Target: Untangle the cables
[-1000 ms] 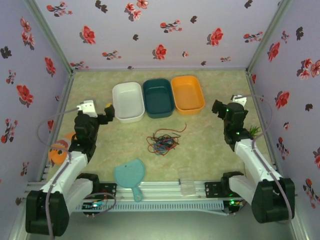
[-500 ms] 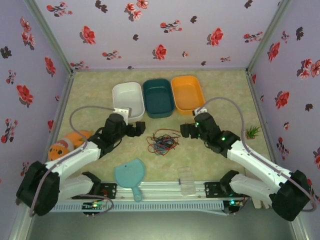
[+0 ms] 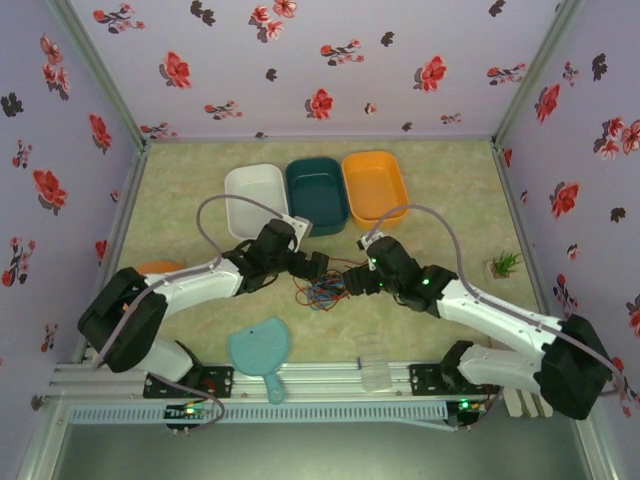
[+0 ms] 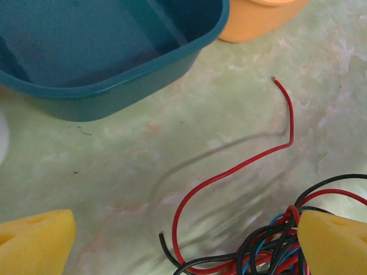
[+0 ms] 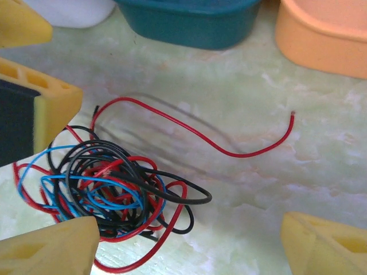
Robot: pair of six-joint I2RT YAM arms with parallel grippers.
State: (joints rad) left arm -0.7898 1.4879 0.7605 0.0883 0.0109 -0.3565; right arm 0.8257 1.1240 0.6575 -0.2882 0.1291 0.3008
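Cables (image 3: 322,290) lay in one tangle on the table (image 3: 440,200), directly between our two grippers. We counted three wire colours in it: red, blue and black. We could not tell how many separate wires it held.

1. The left gripper (image 4: 183,246) had its jaws fully apart and gripped nothing. In the left wrist view its two yellow pads (image 4: 34,240) sat at the bottom corners. The edge of the tangle lay on the table below one pad.
2. The right gripper (image 5: 189,246) had its jaws wide apart and also gripped nothing. In the right wrist view the tangle lay just beside one of its two yellow fingertips (image 5: 51,249). Bare table separated the tangle from the other fingertip.

One red wire end (image 5: 252,150) ran out of the tangle across the bare table toward the trays.

Beyond the grippers we counted three trays in a row, just beside one another: one white tray (image 3: 255,195), one teal tray (image 3: 315,190) and one orange tray (image 3: 375,185).

Nearer the arm bases lay one teal paddle-shaped object (image 3: 260,345) and one clear container (image 3: 375,362). One small green plant (image 3: 505,263) stood by the right wall. One orange object (image 3: 160,267) lay by the left wall, partly hidden by the left arm.
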